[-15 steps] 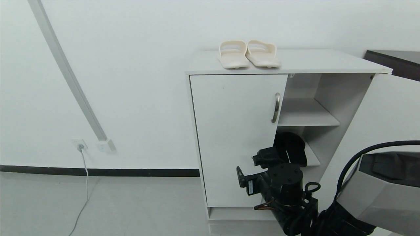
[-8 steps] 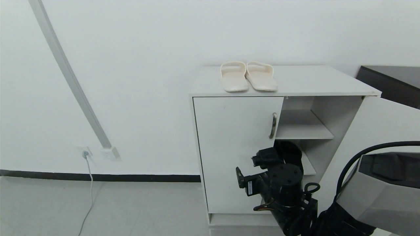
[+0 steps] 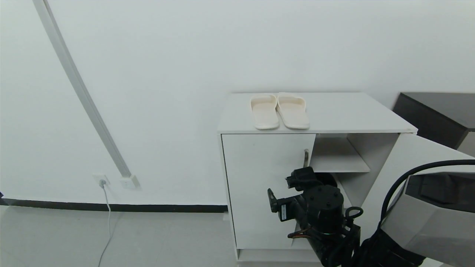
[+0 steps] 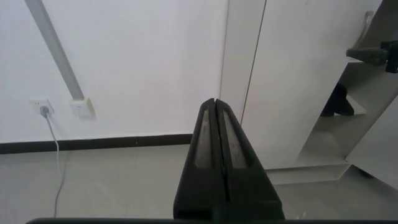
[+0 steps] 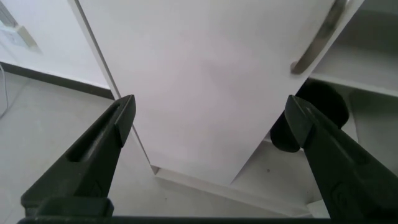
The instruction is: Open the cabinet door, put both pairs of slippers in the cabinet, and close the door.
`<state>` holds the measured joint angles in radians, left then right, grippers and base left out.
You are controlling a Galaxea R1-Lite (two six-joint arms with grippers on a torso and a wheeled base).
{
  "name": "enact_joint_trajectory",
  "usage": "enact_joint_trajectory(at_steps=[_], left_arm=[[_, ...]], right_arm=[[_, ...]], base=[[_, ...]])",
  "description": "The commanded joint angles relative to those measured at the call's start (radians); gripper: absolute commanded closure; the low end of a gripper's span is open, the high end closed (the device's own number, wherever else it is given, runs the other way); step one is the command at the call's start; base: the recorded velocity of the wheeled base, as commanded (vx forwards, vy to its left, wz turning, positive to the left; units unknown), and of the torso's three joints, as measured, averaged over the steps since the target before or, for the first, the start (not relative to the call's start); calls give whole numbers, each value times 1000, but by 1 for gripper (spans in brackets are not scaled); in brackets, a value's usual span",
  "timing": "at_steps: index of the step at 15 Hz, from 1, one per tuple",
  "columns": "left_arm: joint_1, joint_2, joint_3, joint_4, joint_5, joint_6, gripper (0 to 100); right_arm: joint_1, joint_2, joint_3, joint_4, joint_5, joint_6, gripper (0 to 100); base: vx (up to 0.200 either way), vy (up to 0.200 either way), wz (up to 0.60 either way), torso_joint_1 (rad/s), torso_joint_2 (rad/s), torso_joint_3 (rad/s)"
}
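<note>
A pair of cream slippers (image 3: 279,110) lies side by side on top of the white cabinet (image 3: 345,115). Its left door (image 3: 263,193) is closed, with a metal handle (image 3: 306,157) at its edge. The right door (image 3: 412,155) is swung open, showing an upper shelf (image 3: 336,159). A black pair of slippers (image 5: 311,115) sits on the lower shelf, also seen as black slippers (image 4: 339,102) from farther off. My right gripper (image 5: 210,106) is open in front of the closed door, holding nothing. My left gripper (image 4: 215,106) is shut and empty, low and left of the cabinet.
A wall socket (image 3: 101,181) with a grey cable hanging to the floor is at the left, under a slanted grey conduit (image 3: 79,89). A dark piece of furniture (image 3: 434,115) stands right of the cabinet. Open floor lies left of the cabinet.
The whole head picture has shifted downward, so the camera has moved. Against the cabinet, my right arm now only looks higher and covers the black slippers.
</note>
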<state>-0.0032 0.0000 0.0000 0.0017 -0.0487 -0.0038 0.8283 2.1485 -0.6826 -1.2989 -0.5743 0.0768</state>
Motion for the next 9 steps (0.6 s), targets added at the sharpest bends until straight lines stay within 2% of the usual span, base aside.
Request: enact_joint_trajectory(at_steps=[1, 9], left_arm=[[0, 2, 0, 0, 0, -1, 100], [0, 2, 0, 0, 0, -1, 100]], right_arm=[[0, 2, 0, 0, -1, 0, 0], [-1, 4, -3, 0, 1, 0, 0]], base=[[0, 0, 0, 222, -525, -315], [0, 0, 0, 242, -568, -323]])
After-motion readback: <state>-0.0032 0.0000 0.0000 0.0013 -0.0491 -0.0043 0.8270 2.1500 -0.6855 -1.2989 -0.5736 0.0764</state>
